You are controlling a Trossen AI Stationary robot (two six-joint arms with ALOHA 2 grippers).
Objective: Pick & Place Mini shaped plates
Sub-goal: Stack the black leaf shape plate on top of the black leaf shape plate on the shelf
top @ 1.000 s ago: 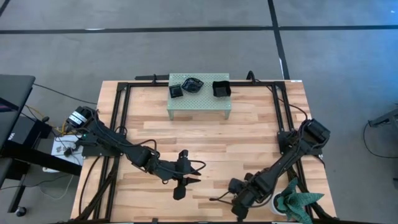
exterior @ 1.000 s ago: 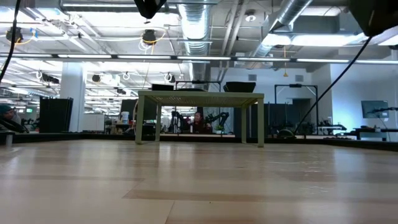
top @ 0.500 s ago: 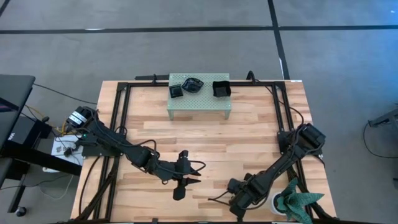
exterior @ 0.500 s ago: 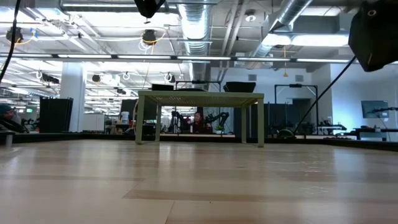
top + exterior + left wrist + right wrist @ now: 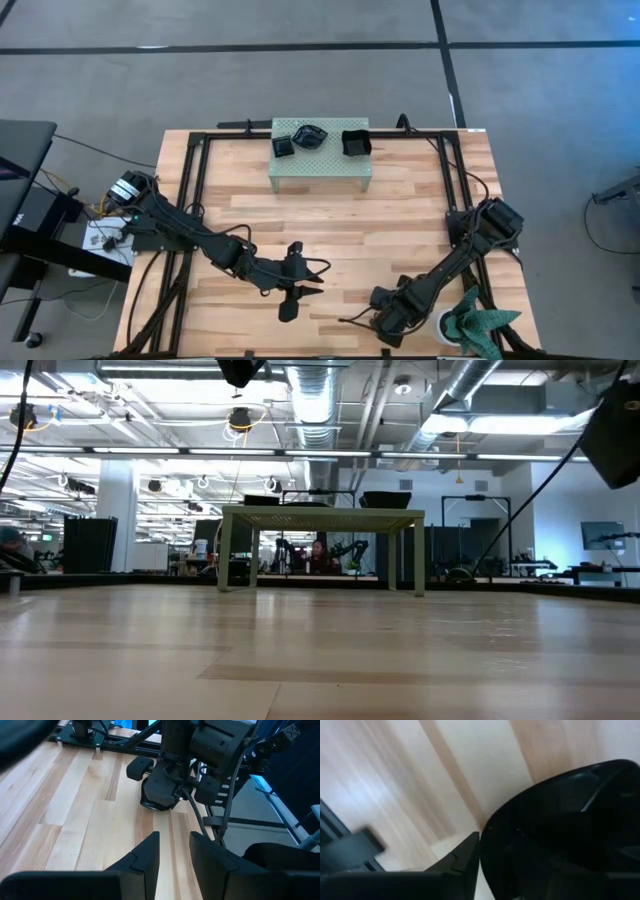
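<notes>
Three glossy black mini plates rest on top of the pale green perforated stand (image 5: 320,160) at the table's far middle: a square one (image 5: 283,147), a wavy-edged one (image 5: 311,134) and a square one (image 5: 356,142). My right gripper (image 5: 385,322) is low over the table's near edge, right of centre, closing on another black plate (image 5: 560,830). My left gripper (image 5: 298,297) hovers near the table's near middle, open and empty, its fingers (image 5: 150,852) pointing toward the right gripper (image 5: 162,790). My right gripper is closing on a glossy black plate at its rim (image 5: 487,837), next to the one finger (image 5: 462,860) that shows. The plate itself hides the other finger.
A black metal frame (image 5: 195,200) runs along the table's left, far and right sides. A white round container (image 5: 450,325) with a teal-green spiky thing (image 5: 485,325) sits at the near right corner. Bare wood (image 5: 330,225) lies between the stand and both grippers.
My right arm has shifted a little: in the low view its dark body came down into the picture's upper right and then drifted right. In the high view its gripper edged slightly to the right. The left arm and the plates on the stand kept still.
</notes>
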